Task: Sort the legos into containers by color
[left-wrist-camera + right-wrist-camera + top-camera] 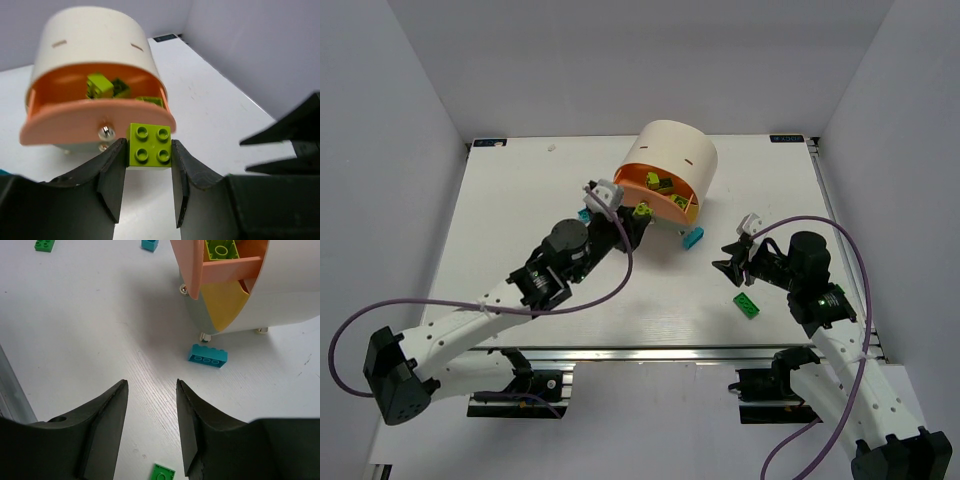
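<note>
L claw [148, 152] is seen clamped on a lime brick [149, 146], four studs up, centre of L wrist view. Brick is held just in front of the pulled-out peach drawer [65, 120] of the cream drum [95, 40], knob [105, 132] just left of it. More lime pcs [100, 84] are seen in that drawer. R claw [151, 390] is parted, nothing between fingers. Teal brick [207, 355] is lying on table [75, 315] right of centre, near drum's base. Green brick [748, 305] is lying lower right in top view, near R claw.

Green brick [163, 473] cropped (bottom edge).
</note>
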Robot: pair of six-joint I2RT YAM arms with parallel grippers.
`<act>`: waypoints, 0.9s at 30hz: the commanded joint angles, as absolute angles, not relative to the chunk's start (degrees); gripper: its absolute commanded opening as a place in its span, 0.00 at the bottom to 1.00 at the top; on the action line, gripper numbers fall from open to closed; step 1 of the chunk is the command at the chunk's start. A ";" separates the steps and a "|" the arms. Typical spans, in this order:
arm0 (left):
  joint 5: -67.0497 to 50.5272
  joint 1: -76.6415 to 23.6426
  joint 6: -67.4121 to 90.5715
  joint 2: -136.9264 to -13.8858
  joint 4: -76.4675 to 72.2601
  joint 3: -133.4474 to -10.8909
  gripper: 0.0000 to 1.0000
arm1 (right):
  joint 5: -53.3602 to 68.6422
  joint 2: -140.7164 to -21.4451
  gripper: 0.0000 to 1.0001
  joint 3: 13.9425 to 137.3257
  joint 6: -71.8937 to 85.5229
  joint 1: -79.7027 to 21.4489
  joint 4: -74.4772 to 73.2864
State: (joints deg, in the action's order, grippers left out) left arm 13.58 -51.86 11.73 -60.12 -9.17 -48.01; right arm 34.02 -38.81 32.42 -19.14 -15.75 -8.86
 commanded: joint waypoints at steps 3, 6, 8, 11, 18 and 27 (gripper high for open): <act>19.86 -50.98 5.89 -69.60 -4.13 -58.96 0.00 | 33.49 -39.02 0.49 32.43 -19.86 -15.29 -6.77; 20.83 -50.36 4.84 -74.08 -3.96 -63.27 0.00 | 33.57 -39.11 0.49 32.43 -20.04 -15.29 -6.86; 21.01 -49.57 4.57 -76.19 -3.17 -66.43 0.00 | 33.49 -38.94 0.49 32.52 -19.95 -15.21 -6.94; 20.92 -48.43 4.31 -80.15 -2.03 -70.48 0.00 | 33.66 -38.76 0.49 32.43 -19.95 -15.29 -6.94; 19.43 -45.53 5.10 -85.95 -2.02 -74.71 0.00 | 33.75 -38.41 0.49 32.52 -20.21 -15.29 -7.03; 18.37 -44.38 7.47 -86.75 -1.93 -73.65 0.54 | 34.10 -38.15 0.49 32.61 -20.30 -15.21 -7.21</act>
State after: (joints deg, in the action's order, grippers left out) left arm 19.03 -44.60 6.31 -87.94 -1.69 -72.84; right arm 33.61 -38.94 32.42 -19.92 -15.38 -8.86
